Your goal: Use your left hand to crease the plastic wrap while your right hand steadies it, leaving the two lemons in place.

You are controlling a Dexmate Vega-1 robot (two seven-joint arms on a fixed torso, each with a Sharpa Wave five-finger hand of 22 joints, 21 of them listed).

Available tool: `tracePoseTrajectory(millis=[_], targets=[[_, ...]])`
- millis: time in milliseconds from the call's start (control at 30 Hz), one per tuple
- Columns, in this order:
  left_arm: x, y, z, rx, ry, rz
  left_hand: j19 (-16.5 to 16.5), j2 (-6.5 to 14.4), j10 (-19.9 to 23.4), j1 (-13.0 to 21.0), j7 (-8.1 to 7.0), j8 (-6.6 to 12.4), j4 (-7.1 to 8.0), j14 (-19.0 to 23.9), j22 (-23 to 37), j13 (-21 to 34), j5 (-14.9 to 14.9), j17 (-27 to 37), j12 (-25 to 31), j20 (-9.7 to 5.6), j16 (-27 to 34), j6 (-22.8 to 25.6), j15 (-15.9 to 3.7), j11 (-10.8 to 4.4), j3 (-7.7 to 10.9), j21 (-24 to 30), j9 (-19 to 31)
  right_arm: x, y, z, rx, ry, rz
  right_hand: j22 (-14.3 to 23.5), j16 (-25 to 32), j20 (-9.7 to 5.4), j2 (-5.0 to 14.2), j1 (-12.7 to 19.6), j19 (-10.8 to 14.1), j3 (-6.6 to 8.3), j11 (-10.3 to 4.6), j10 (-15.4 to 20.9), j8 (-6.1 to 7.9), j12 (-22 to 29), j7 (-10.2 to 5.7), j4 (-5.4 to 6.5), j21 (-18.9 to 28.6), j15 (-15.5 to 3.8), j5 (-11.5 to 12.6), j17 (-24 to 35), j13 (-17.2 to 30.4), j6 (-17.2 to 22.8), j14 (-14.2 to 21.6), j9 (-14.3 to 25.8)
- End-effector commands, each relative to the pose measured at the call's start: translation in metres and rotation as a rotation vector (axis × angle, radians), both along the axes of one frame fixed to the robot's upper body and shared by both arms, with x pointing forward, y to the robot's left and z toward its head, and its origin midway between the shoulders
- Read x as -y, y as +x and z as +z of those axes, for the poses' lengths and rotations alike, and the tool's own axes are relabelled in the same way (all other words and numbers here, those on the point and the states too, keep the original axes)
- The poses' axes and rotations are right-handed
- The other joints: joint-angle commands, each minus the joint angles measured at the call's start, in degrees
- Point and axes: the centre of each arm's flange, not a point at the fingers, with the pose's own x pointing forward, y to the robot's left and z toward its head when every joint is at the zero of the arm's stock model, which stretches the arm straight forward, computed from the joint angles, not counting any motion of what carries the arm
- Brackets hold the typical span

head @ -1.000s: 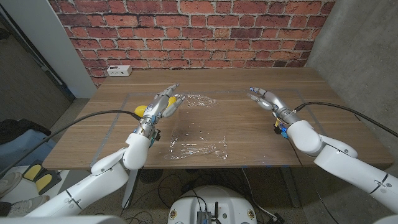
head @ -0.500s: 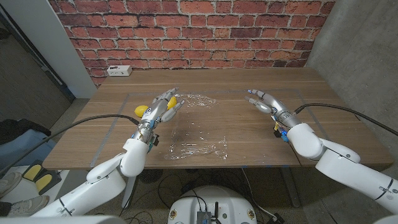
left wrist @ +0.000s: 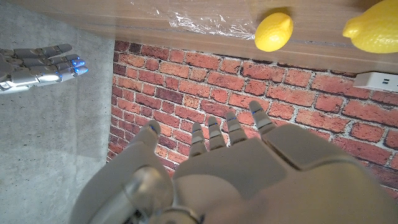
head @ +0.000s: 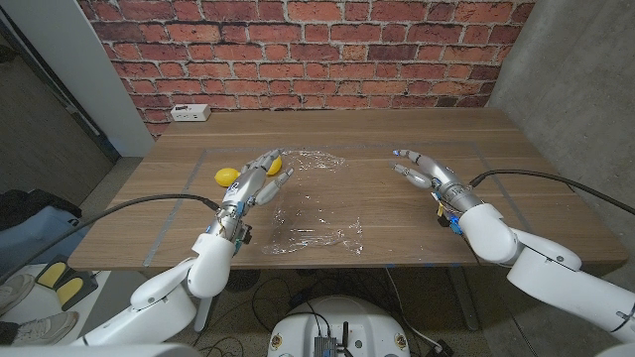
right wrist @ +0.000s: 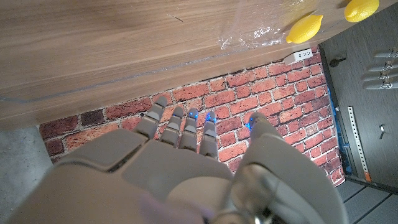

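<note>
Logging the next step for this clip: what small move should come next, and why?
Probably bring the right hand down onto the plastic wrap's near edge to steady it. That hand is open beside the sheet, clear of it, while the left hand is already over the wrap's far corner next to the two lemons.

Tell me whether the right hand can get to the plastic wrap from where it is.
Probably yes. The right hand is open above bare table, apart from the plastic wrap, and nothing lies between them. The two lemons and the left hand are at the wrap's other side.
</note>
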Motion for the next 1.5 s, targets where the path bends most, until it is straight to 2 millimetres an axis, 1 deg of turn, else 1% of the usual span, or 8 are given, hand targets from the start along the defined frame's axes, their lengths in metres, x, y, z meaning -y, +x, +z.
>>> tracePoseTrajectory(millis=[33, 300, 400, 700, 1033, 1233, 1400, 1500], targets=[[-0.004, -0.014, -0.014, -0.019, -0.020, 0.026, -0.2, -0.2, 1.0, 0.4, 0.02, 0.38, -0.56, 0.3, 0.1, 0.2, -0.1, 0.1, -0.2, 0.10, -0.1, 1.8, -0.09, 0.05, 0.33, -0.3, 0.2, -0.006, -0.011, -0.003, -0.005, -0.043, -0.011, 0.1, 0.4, -0.10, 0.27, 0.5, 0.6, 0.49, -0.10, 0.3, 0.36, 0.3, -0.03, -0.26, 0.5, -0.16, 0.3, 0.1, 0.2, 0.7, 0.4, 0.1], [-0.009, -0.023, -0.020, -0.048, -0.016, 0.062, -0.1, -0.1, 3.3, 0.7, 0.30, 0.72, -1.14, 0.9, 0.1, 0.2, -0.1, 0.0, 0.3, 0.23, 0.0, 3.9, 0.09, 0.21, 0.71, -0.4, 0.2, -0.012, -0.014, -0.007, -0.016, -0.063, -0.009, 0.1, 0.4, 0.05, -0.14, 0.9, 0.9, 0.56, -0.19, 0.8, 0.67, 0.3, -0.03, -0.68, 0.6, -0.42, 0.3, 0.0, 0.2, 2.0, 0.8, 0.1], [-0.009, -0.026, -0.022, -0.060, -0.003, 0.072, -0.1, 0.0, 4.4, 1.1, 0.39, 0.71, -1.53, 1.3, 0.1, 0.2, -0.1, 0.0, 0.6, 0.26, 0.1, 4.4, -0.08, 0.23, 0.98, -0.5, 0.2, -0.014, -0.017, -0.009, -0.011, -0.080, -0.022, 0.1, 0.6, -0.05, -0.20, 2.0, 1.4, 1.13, -0.61, 1.3, 0.72, 0.4, -0.20, -1.54, 0.7, -0.81, 0.4, -0.2, 0.2, 2.7, 1.6, 0.1], [-0.007, -0.037, -0.025, -0.064, 0.038, 0.110, 0.7, -0.5, 6.3, 2.8, 0.08, 0.84, -3.52, 2.3, 0.0, 0.2, -0.2, -0.1, 0.9, 0.25, 0.1, 6.1, -0.77, -0.28, 1.65, -0.5, 0.2, -0.017, -0.028, -0.017, -0.002, -0.117, -0.042, 0.1, 0.6, -0.17, -0.51, 4.7, 2.8, 2.31, -1.63, 2.5, 0.95, 0.4, -0.36, -3.71, 1.1, -1.87, 0.7, -0.6, 0.2, 4.5, 3.0, 0.1], [-0.005, -0.048, -0.029, -0.075, 0.088, 0.163, 1.4, -1.3, 7.1, 4.5, 0.08, 1.24, -5.64, 2.6, 0.0, 0.2, -0.3, -0.2, 0.7, 0.45, 0.0, 8.8, -1.30, -1.37, 2.08, -0.6, 0.2, -0.017, -0.039, -0.028, -0.001, -0.128, -0.067, 0.1, 1.1, -0.51, -0.53, 6.9, 4.1, 3.06, -2.09, 4.0, 1.16, 0.6, -0.69, -5.05, 1.4, -2.87, 0.8, -0.6, 0.2, 6.3, 4.7, 0.2], [-0.004, -0.052, -0.027, -0.082, 0.141, 0.196, 1.5, -1.9, 7.1, 5.3, 0.68, 1.40, -6.61, 2.4, -0.1, 0.3, -0.4, -0.2, 0.4, 0.54, -0.2, 10.0, -1.39, -1.62, 2.16, -0.7, 0.3, -0.018, -0.045, -0.034, -0.008, -0.160, -0.085, 0.1, 1.2, -0.82, -0.62, 8.6, 5.1, 3.58, -2.88, 4.3, 1.38, 0.4, -0.86, -5.86, 1.7, -3.57, 0.8, -0.6, 0.2, 7.7, 5.4, 0.2], [-0.002, -0.054, -0.027, -0.088, 0.173, 0.211, 2.7, -3.2, 7.2, 6.7, 0.20, 1.40, -8.28, 2.6, -0.2, 0.3, -0.4, -0.2, 0.1, 0.56, -0.2, 11.5, -1.80, -2.10, 2.05, -0.7, 0.4, -0.016, -0.051, -0.040, -0.028, -0.185, -0.095, 0.1, 1.3, -0.34, -0.99, 10.2, 5.9, 3.88, -2.46, 5.2, 1.45, 0.5, -0.58, -6.35, 1.9, -3.52, 0.8, -0.6, 0.2, 8.8, 6.1, 0.3], [-0.001, -0.056, -0.028, -0.086, 0.200, 0.228, 3.2, -3.4, 7.2, 7.1, 0.04, 1.33, -8.59, 2.6, -0.2, 0.3, -0.4, -0.2, 0.0, 0.50, -0.3, 11.8, -1.85, -2.31, 2.05, -0.6, 0.4, -0.018, -0.052, -0.044, -0.024, -0.182, -0.099, 0.1, 1.4, -0.39, -1.06, 10.7, 6.1, 3.91, -2.50, 5.5, 1.54, 0.5, -0.47, -6.35, 1.9, -3.59, 0.7, -0.6, 0.2, 9.4, 6.3, 0.3]])
